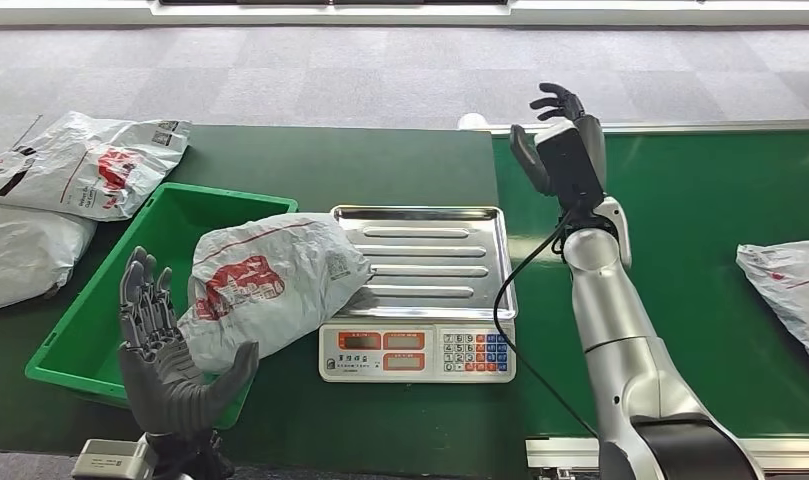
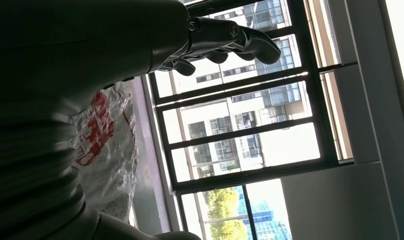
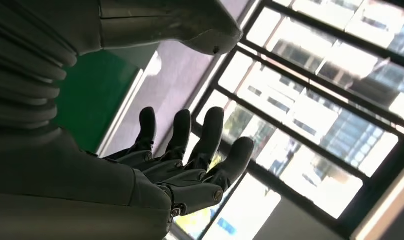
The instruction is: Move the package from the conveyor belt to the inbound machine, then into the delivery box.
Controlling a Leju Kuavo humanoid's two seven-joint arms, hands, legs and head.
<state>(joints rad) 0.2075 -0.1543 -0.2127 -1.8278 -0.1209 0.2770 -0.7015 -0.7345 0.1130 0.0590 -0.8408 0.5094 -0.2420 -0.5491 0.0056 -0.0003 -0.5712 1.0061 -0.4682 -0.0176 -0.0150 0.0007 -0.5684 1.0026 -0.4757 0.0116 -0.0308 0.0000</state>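
A grey plastic package [image 1: 265, 285] with red print lies half over the rim of the green delivery box [image 1: 90, 330] and half on the steel tray of the scale [image 1: 430, 255]. The same package [image 2: 107, 150] appears in the left wrist view. My left hand [image 1: 170, 345] is raised palm up beside the package, fingers spread and empty, just clear of it. My right hand [image 1: 560, 135] is lifted above the green conveyor belt [image 1: 700, 200], fingers apart, holding nothing; its fingers [image 3: 190, 150] spread against windows.
Two more grey packages [image 1: 80, 165] lie on the table at the far left behind the box. Another package [image 1: 790, 290] lies on the belt at the right edge. The scale's display and keypad [image 1: 417, 352] face me.
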